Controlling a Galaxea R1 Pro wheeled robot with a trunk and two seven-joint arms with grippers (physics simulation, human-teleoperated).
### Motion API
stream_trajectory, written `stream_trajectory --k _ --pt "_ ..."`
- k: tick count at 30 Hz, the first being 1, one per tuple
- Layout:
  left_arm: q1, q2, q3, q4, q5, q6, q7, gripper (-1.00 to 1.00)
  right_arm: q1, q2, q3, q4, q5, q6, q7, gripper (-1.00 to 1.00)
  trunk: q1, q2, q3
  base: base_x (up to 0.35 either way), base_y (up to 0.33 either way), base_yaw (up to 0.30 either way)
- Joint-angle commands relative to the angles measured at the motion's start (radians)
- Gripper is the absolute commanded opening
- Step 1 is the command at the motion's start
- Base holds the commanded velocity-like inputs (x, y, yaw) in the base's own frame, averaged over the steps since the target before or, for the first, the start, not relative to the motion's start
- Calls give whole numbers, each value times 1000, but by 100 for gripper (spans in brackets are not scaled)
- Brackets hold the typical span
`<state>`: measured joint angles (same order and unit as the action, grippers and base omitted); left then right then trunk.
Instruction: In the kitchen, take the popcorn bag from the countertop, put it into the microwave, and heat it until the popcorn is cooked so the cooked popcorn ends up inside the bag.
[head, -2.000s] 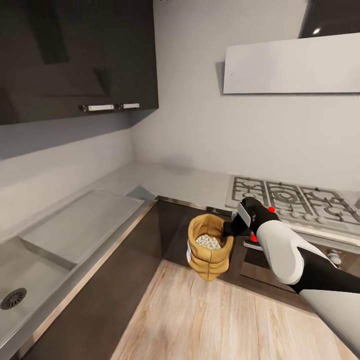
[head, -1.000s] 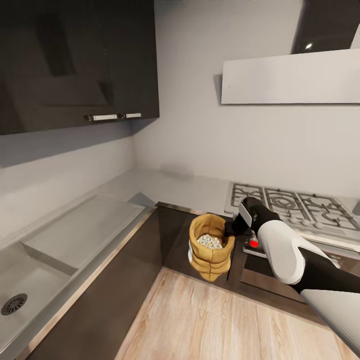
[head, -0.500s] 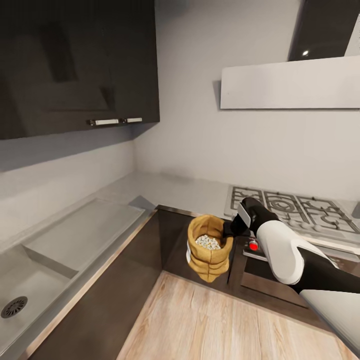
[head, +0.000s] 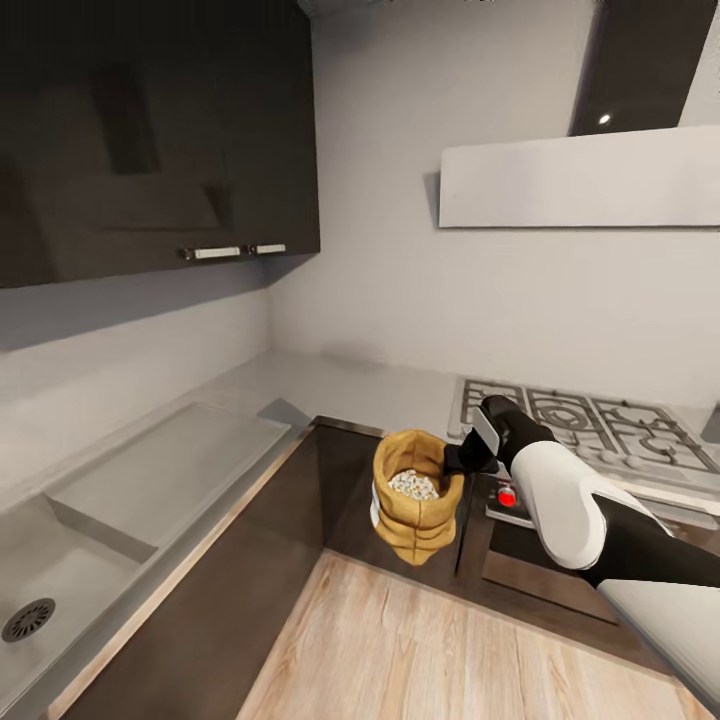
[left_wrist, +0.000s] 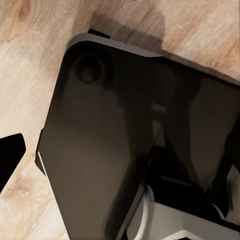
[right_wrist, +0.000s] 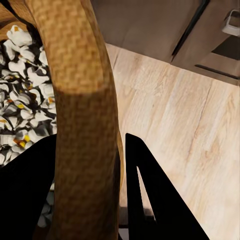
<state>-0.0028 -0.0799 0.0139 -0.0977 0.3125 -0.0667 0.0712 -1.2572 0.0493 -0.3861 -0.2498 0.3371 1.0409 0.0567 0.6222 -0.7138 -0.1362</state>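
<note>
Nothing among the things has shifted; only the camera has tilted up slightly. The popcorn bag hangs over the wood floor before the dark cabinet fronts, below the countertop edge, its rolled rim pinched between the right gripper's fingers. Pale popcorn fills it. Whether the left gripper is spread or pressed together cannot be told.

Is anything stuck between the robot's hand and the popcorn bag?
No. The right hand already grips the popcorn bag by its rolled rim, one finger outside and one inside, nothing between. The bag hangs in the air over the wood floor.
</note>
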Motion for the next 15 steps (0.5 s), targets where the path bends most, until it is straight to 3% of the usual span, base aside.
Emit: stream_trajectory --k 1,15 --pt "0 -1 0 0 4 -2 2 100 -1 -1 -7 -2 10 6 6 -100 0 -1 -1 -54 0 0" --pt "0 -3 3 3 7 -2 4 100 -1 -11 -8 0 16 -4 6 -100 0 -1 0 -318 0 0"
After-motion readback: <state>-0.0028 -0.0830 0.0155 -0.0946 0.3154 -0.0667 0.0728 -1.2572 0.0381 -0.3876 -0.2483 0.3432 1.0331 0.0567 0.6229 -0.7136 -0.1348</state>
